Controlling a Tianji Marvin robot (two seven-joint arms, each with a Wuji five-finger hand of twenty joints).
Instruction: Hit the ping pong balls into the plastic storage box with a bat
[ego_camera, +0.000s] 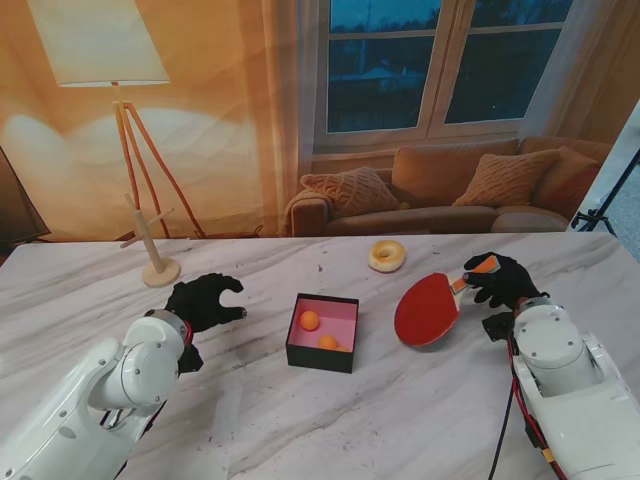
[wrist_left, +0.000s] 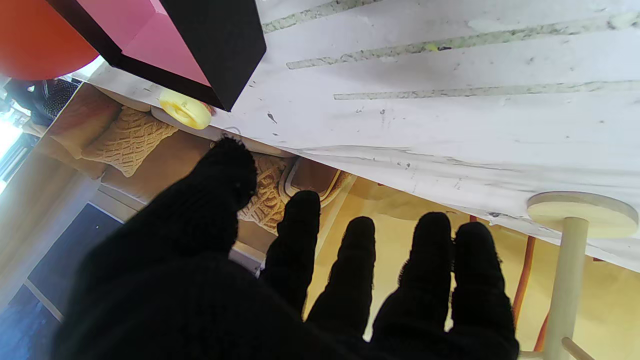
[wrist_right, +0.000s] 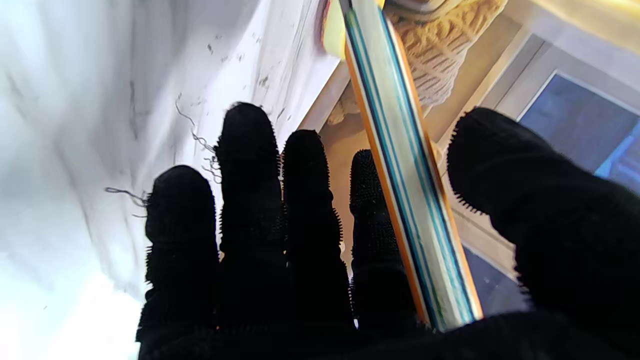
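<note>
Balls (ego_camera: 310, 320) are lying, three of them, inside the storage box (ego_camera: 322, 357), and no others are showing on the table (ego_camera: 400, 420). Right of the box, the right hand (ego_camera: 497, 280) is grasping the bat (ego_camera: 428, 310); left of it, the left hand (ego_camera: 205, 301) is hovering with released fingers (wrist_left: 300, 235). The right wrist view is showing the bat's handle (wrist_right: 410, 200) running between thumb and fingers.

On the desk (ego_camera: 300, 420) — three orange ping pong balls (ego_camera: 310, 320) (ego_camera: 328, 342), one storage box (ego_camera: 322, 333), one bat (ego_camera: 428, 309), one yellow ring (ego_camera: 387, 255), one wooden stand (ego_camera: 152, 245).
</note>
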